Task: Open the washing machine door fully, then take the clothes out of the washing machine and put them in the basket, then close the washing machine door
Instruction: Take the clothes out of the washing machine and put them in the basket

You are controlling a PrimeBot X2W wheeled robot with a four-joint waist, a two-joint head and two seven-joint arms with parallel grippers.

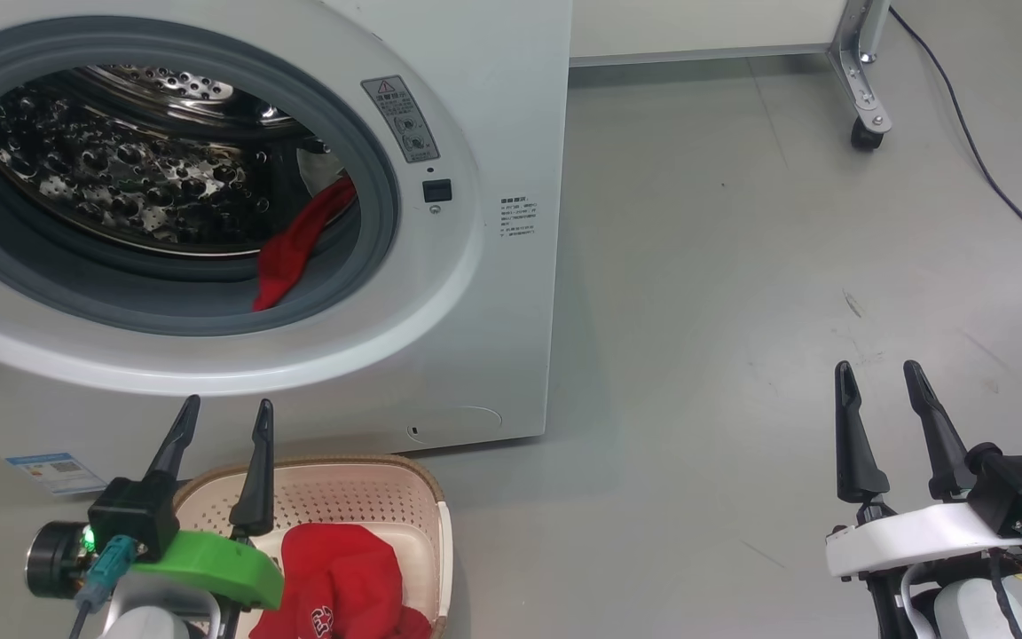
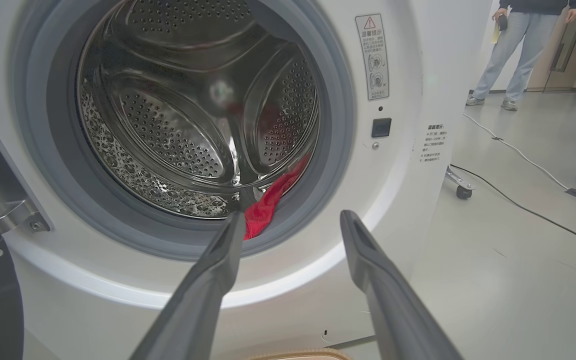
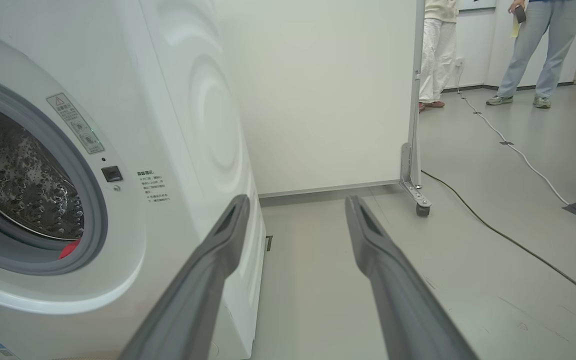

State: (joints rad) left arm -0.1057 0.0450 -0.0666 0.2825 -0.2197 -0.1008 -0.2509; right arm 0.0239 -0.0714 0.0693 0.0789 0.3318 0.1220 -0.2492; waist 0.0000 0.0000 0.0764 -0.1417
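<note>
Hanging over the grey rubber gasket [image 1: 375, 209], the bright red soft garment [image 1: 298, 248] lies ahead of the nearer left gripper [image 1: 227, 404], released & empty, right gripper [image 1: 876, 366] same.

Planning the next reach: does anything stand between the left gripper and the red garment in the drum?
Nothing visible does. The open left gripper faces the open washing machine, where the red garment drapes over the grey gasket.
</note>
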